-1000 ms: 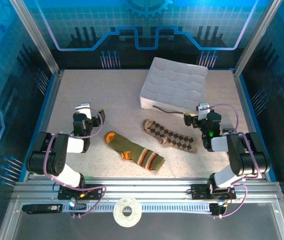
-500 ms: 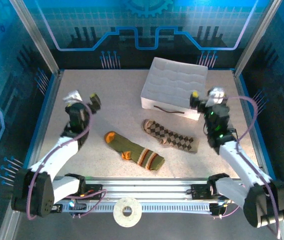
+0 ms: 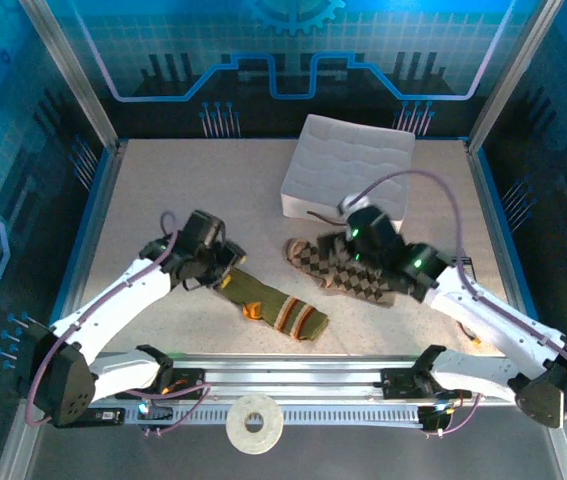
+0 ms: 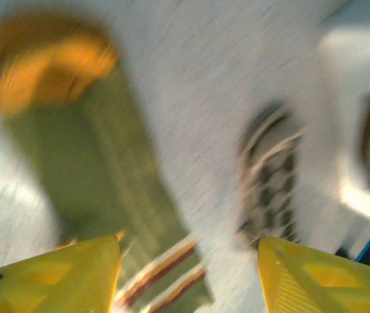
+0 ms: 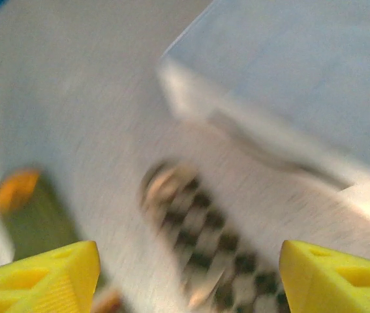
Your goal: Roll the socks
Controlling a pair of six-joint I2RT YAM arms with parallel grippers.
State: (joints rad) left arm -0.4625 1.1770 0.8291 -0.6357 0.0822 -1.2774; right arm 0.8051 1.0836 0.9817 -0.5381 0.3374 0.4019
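Over the speckled table (image 3: 163, 190), seen from above, both arms have just swung out from rest inside the blue-walled cell. The left gripper (image 3: 225, 262) is at the orange toe of the olive green sock (image 3: 275, 305) and the right gripper (image 3: 331, 246) is over the checked sock (image 3: 363, 285) beside the white box (image 3: 348, 170), so grasping looks next. Both wrist views are blurred: the left shows its jaws spread and empty above the olive green sock, and the right shows the same above the checked sock.

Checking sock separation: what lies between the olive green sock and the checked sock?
Only bare tabletop separates the olive green sock from the checked sock, clearest in the top external view.
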